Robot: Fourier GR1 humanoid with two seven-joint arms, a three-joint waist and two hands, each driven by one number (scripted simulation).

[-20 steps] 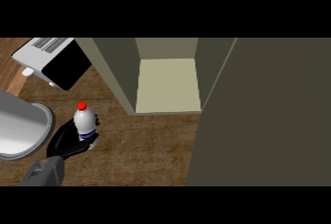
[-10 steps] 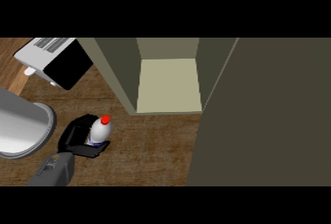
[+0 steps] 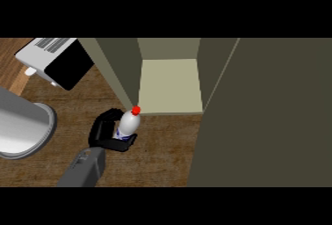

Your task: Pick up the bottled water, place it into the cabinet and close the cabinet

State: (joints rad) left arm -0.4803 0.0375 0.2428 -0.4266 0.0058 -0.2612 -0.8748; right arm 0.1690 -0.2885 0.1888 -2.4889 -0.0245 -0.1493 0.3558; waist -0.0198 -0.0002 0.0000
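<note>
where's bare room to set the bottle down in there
The pale cabinet shelf is bare between its left wall and the open door. Bare wood counter also lies between the left hand, holding the bottled water, and the door. It is crowded left, by the toaster and pot.

A wooden counter (image 3: 162, 145) carries a toaster (image 3: 55, 59) and the open cabinet (image 3: 170, 85).

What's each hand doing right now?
Left hand: shut on the white plastic water bottle with a red cap, near the open cabinet's shelf.
Right hand: not in view.
</note>
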